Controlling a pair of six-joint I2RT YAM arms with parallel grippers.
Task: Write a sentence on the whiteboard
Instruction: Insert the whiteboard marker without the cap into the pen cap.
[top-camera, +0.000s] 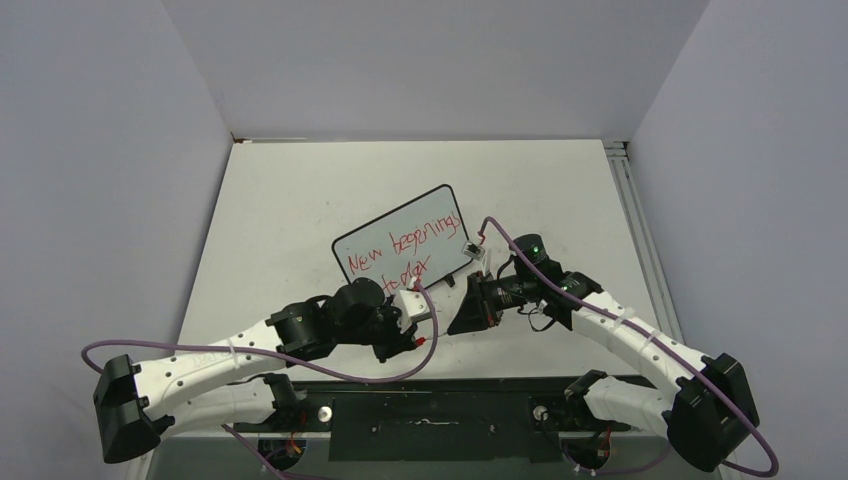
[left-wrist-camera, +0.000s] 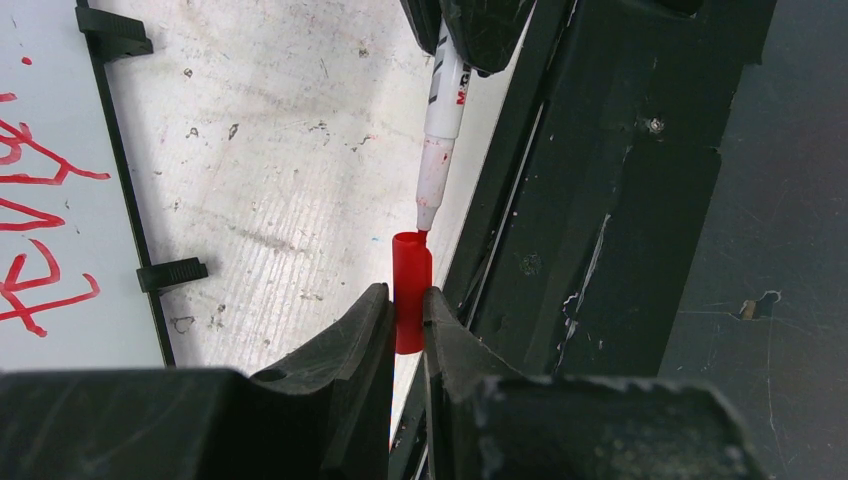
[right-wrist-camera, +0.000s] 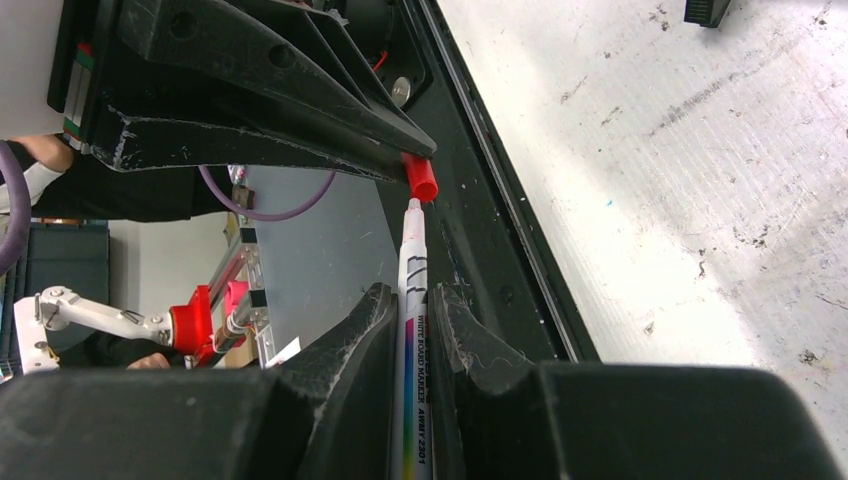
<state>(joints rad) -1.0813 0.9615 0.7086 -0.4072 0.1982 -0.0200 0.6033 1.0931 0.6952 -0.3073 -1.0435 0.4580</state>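
**Capping the marker once the writing was done**

The sentence in red handwritten marker lettering (top-camera: 405, 245), two lines reading roughly "New beginnings today", was already on the small rectangular whiteboard with rounded corners and a thin black frame (top-camera: 375, 238). The writing looked finished, so I judged the step in hand to be putting the cap back on.

The left hand (left-wrist-camera: 406, 303) was closed on a short red plastic cap (left-wrist-camera: 411, 262), whose open mouth pointed away from that hand. The right hand (right-wrist-camera: 412, 298) was clamped on the slim white marker with a printed barrel (right-wrist-camera: 411, 255), tip forward. The red-stained nib sat at the rim of the cap's mouth, a little off centre. I could not tell whether it had entered.

The next move called for centring the nib, then bringing the hands straight together along the marker's axis until the cap seated. Any tilt would likely jam the nib against the cap's wall.

The whiteboard stood propped up on the scuffed white desk (top-camera: 300, 190), beyond both hands. One of its small black feet (left-wrist-camera: 172, 273) showed to the left hand's left. The black rail along the desk's near edge (left-wrist-camera: 600, 200) ran just to that hand's right, close beside the meeting point. A purple cable (top-camera: 497, 232) looped beyond the right hand. Nothing stood between cap and nib.
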